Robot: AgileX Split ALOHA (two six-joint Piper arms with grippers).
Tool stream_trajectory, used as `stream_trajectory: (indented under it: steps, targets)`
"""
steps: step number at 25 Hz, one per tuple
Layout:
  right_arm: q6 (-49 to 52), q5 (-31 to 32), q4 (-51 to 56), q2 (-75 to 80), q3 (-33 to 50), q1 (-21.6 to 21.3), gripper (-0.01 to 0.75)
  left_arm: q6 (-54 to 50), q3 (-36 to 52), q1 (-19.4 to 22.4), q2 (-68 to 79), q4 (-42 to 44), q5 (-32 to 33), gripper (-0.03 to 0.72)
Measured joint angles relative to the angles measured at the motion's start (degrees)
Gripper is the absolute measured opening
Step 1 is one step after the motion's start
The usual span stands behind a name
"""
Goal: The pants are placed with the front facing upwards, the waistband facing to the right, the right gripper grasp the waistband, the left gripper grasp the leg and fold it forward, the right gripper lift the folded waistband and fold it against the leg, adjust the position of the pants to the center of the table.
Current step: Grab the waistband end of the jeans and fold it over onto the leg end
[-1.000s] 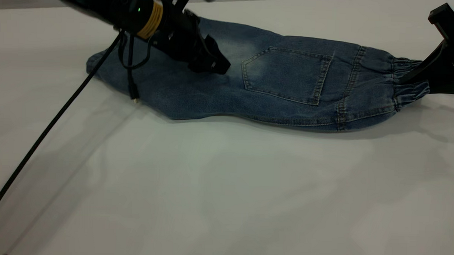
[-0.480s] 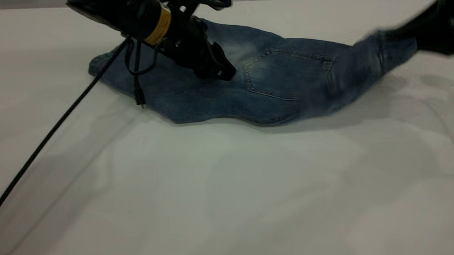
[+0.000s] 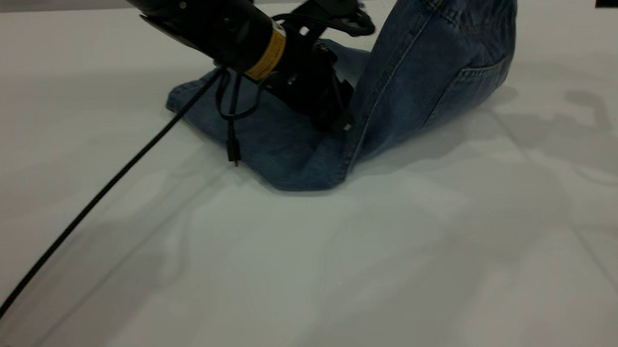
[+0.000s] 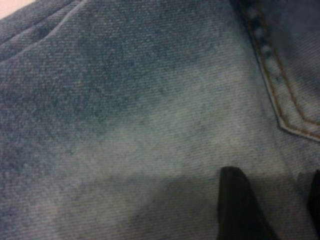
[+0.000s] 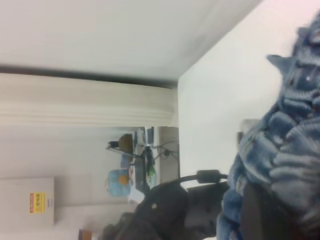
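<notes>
The pants (image 3: pixel 420 80) lie partly on the white table (image 3: pixel 336 277) and partly in the air: the leg end rests flat on the surface toward the left, while the waist end rises steeply on the right and runs out past the top edge of the exterior view. A tan-stitched side seam runs down the raised panel, and the curved edge of a pocket shows on its right side. The fold sits where the raised cloth meets the flat part, close to the front corner of the denim. The left gripper (image 3: pixel 336 120) presses down on the flat leg section just beside that fold, its black arm reaching in from the upper left with a cable (image 3: pixel 97 197) trailing across the table. In the left wrist view two dark fingertips rest on faded denim near a stitched pocket corner; this claw looks spread. In the right wrist view the right gripper (image 5: pixel 270 205) is clamped on the gathered, ruffled waistband (image 5: pixel 295 125), the bunched blue denim held up above the table.
</notes>
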Motion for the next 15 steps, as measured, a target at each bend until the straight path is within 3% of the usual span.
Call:
stream_trajectory:
  steps: [5,11,15]
  targets:
    - [-0.4,0.0,-2.2,0.0,0.0,1.5,0.047,-0.3,0.0,-1.3,-0.6,0.2,2.6,0.323]
    - [-0.2,0.0,-5.1,0.0,0.0,1.6,0.047,-0.7,0.1,-0.8,-4.9,0.2,13.2,0.323]
    - [-0.2,0.0,-5.1,0.0,0.0,1.6,0.047,-3.5,0.0,0.7,-7.3,0.1,14.5,0.319]
